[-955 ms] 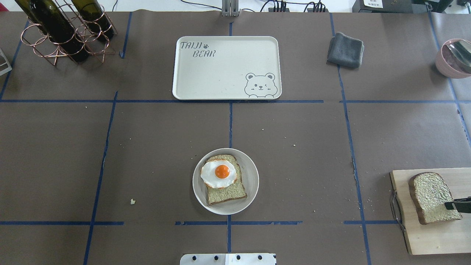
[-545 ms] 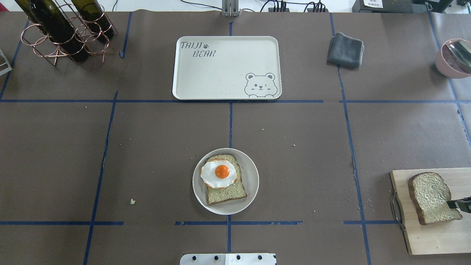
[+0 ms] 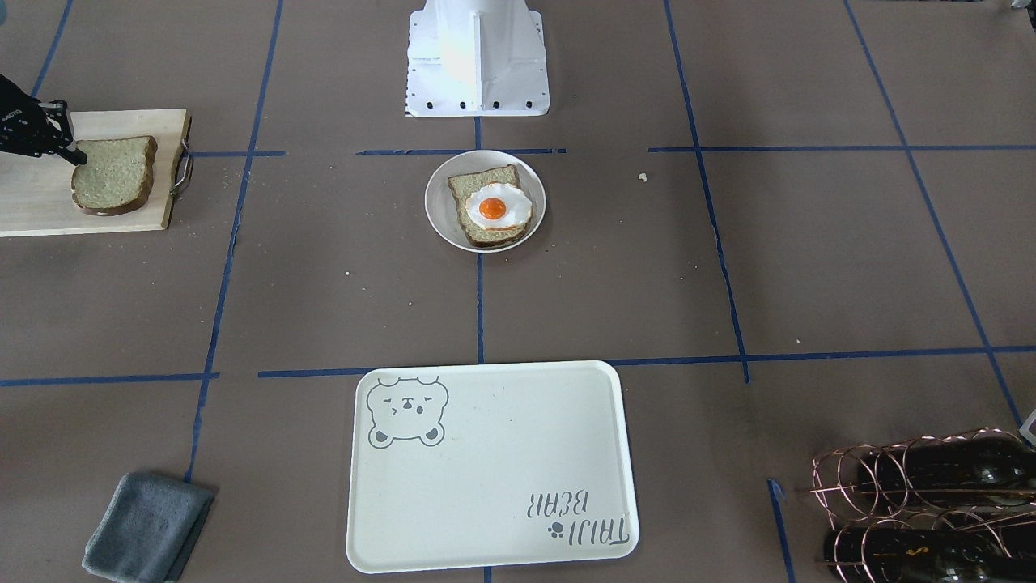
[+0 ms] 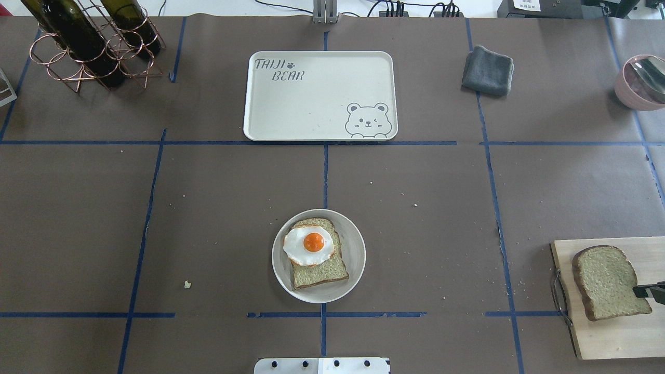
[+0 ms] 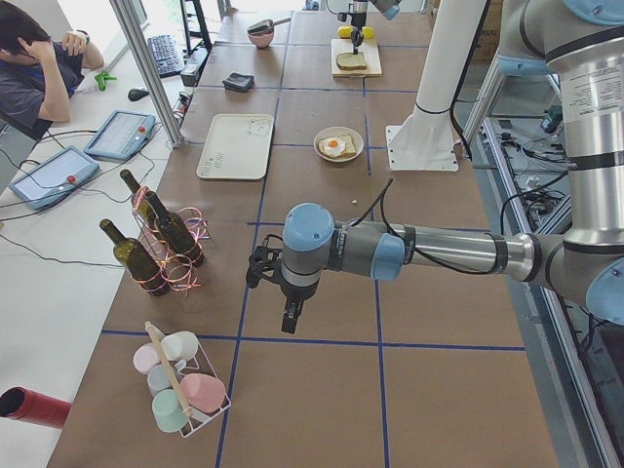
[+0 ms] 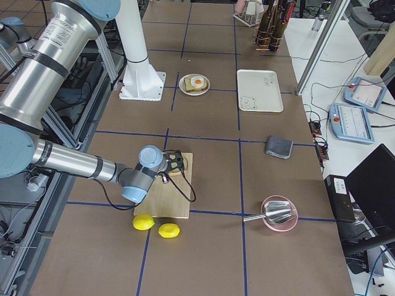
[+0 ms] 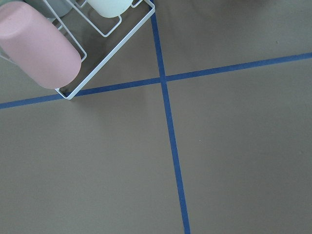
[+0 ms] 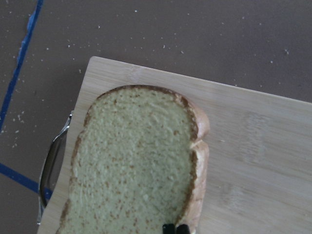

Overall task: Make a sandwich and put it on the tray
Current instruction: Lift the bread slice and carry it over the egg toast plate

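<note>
Bread slice (image 4: 605, 283) lies on the cutting board (image 4: 613, 337), your right gripper (image 8: 175, 228) clamped on its crust edge. Egg-topped slice (image 4: 319, 270) sits on the plate (image 4: 356, 254), well apart. The left gripper (image 5: 291, 320) is wide open.

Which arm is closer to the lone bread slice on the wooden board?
The right. The right gripper is at the edge of the bread slice on the cutting board; the left gripper hangs far off, near the cup rack at the table's other end.
</note>
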